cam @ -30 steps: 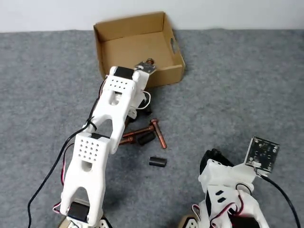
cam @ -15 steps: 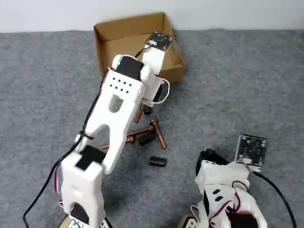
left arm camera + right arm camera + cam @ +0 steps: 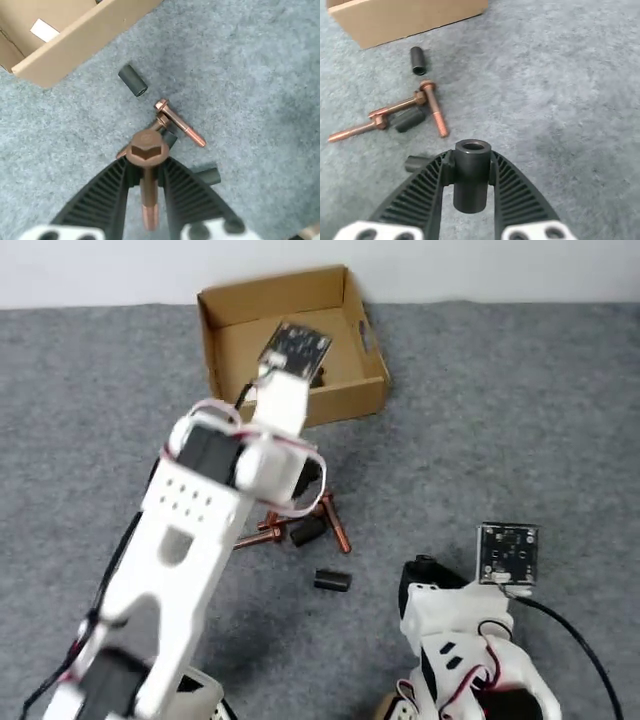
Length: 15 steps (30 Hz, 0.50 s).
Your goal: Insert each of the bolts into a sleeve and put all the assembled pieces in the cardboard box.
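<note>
My left gripper [image 3: 148, 165] is shut on a copper bolt [image 3: 147, 152], held in the air with its hex head outward. Under it on the grey carpet lie two more copper bolts [image 3: 179, 126] and a black sleeve [image 3: 132, 81] near the cardboard box [image 3: 75, 42]. My right gripper [image 3: 471, 162] is shut on an upright black sleeve [image 3: 471, 180] with its bore facing out. Beyond it lie bolts [image 3: 433, 107] and loose sleeves [image 3: 410, 120]. In the high view the box [image 3: 340, 400] stands at the back, with a bolt [image 3: 335, 525] and a sleeve [image 3: 332, 580] in front of it.
The left arm [image 3: 190, 540] rises high over the table's left half and covers part of the pile. The right arm's base [image 3: 470, 640] sits at the front right. Open grey carpet [image 3: 520, 420] lies to the right of the box and pile.
The left arm has lifted away from the pile, carrying a bolt up with it. The right arm's wrist has shifted slightly left.
</note>
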Each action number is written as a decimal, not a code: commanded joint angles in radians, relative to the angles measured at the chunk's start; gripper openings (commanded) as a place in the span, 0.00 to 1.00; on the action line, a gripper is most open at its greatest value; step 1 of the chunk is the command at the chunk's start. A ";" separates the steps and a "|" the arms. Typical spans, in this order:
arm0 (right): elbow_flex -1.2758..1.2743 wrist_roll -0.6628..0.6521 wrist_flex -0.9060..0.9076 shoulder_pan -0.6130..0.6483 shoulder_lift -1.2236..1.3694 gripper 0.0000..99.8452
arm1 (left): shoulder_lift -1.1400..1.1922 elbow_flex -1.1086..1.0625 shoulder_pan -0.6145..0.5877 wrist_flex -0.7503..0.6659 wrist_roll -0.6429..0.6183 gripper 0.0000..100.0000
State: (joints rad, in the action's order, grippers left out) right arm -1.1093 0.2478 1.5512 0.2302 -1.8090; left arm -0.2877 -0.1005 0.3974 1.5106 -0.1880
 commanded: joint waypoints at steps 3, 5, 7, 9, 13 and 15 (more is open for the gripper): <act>0.008 -0.012 -0.008 0.054 -0.002 0.01 | -0.388 -0.364 0.000 -0.267 -0.014 0.00; 0.006 -0.012 -0.010 0.071 -0.002 0.01 | -0.520 -0.476 0.000 -0.330 -0.015 0.00; 0.003 -0.012 -0.019 0.099 -0.002 0.01 | -0.641 -0.568 0.000 -0.362 -0.015 0.00; -0.005 -0.012 -0.028 0.136 -0.002 0.01 | -0.752 -0.633 -0.002 -0.368 -0.015 0.00; -0.035 -0.032 -0.101 0.243 -0.002 0.01 | -0.931 -0.722 -0.061 -0.459 -0.080 0.00; -0.051 -0.095 -0.151 0.312 -0.002 0.01 | -0.996 -0.750 -0.083 -0.505 -0.146 0.00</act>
State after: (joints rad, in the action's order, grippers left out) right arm -1.1600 0.2186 1.4745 0.4603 -1.8090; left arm -1.1745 -0.8416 0.3468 1.0902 -0.2570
